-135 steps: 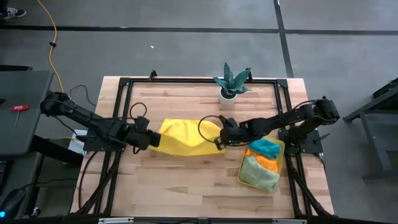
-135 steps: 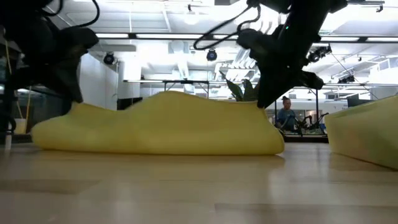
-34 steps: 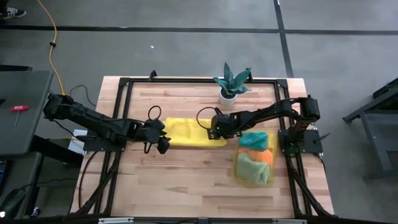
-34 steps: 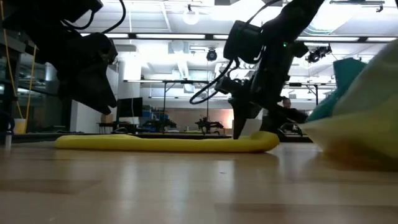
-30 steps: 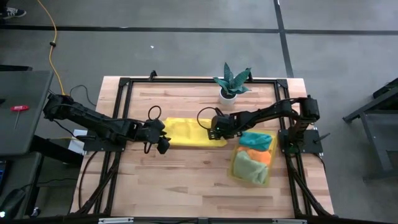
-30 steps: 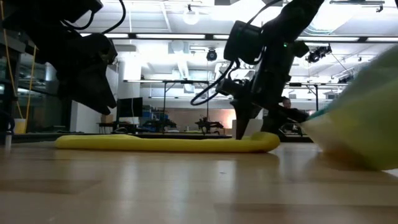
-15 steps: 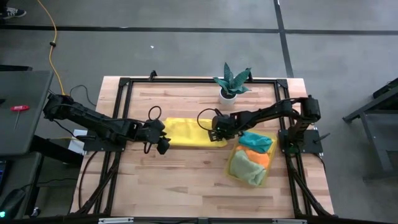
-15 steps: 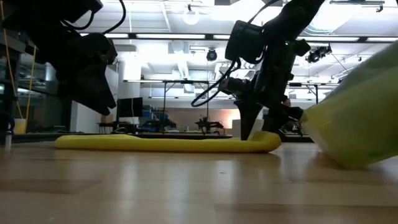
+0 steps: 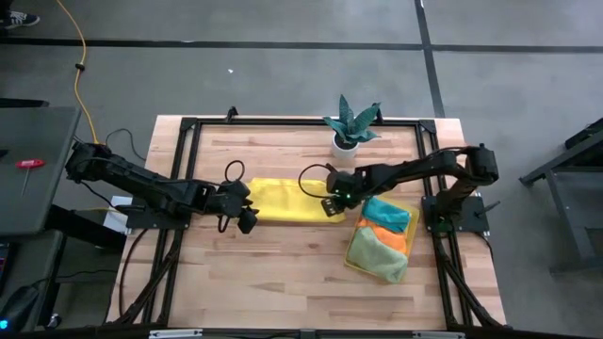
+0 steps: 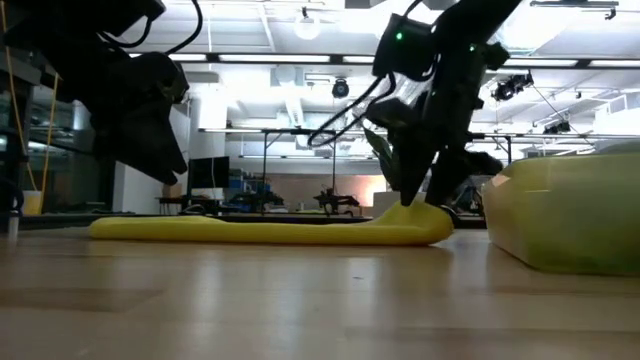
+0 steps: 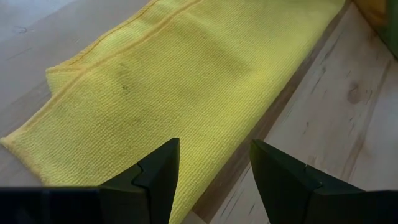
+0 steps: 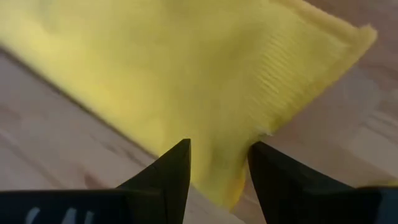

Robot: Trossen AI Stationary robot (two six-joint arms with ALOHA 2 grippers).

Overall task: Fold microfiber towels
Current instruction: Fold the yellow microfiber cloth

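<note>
A yellow microfiber towel point(image 9: 283, 199) lies folded into a flat strip across the middle of the table; it also shows in the low view point(image 10: 250, 230). My right gripper point(image 9: 331, 207) stands at its right end, pointing down, part open around the cloth point(image 12: 217, 74). My left gripper point(image 9: 247, 220) hangs open just above the strip's left near corner point(image 11: 186, 81) and touches nothing. Teal, orange and pale green towels point(image 9: 382, 247) lie piled in the yellow tray point(image 9: 350, 256) right of the strip. My right gripper has the yellow towel's right end at its near edge point(image 12: 224, 177) between its two fingers, coming from above and pointing down. The cloth rises in a small hump point(image 10: 402, 213) up to the fingertips. The remainder of the strip lies flat on the table.
A small green plant in a white pot point(image 9: 350, 127) stands at the far edge. The tray point(image 10: 560, 225) sits flat close to the towel's right end. Black frame rails point(image 9: 188, 169) run along the table's sides. Bare wood lies near the front edge.
My right gripper has shifted slightly toward the table's right and near edges, turned more upright and opened partway around the towel's right end, which now humps up a little. The tray, tilted before, has turned and settled flat.
</note>
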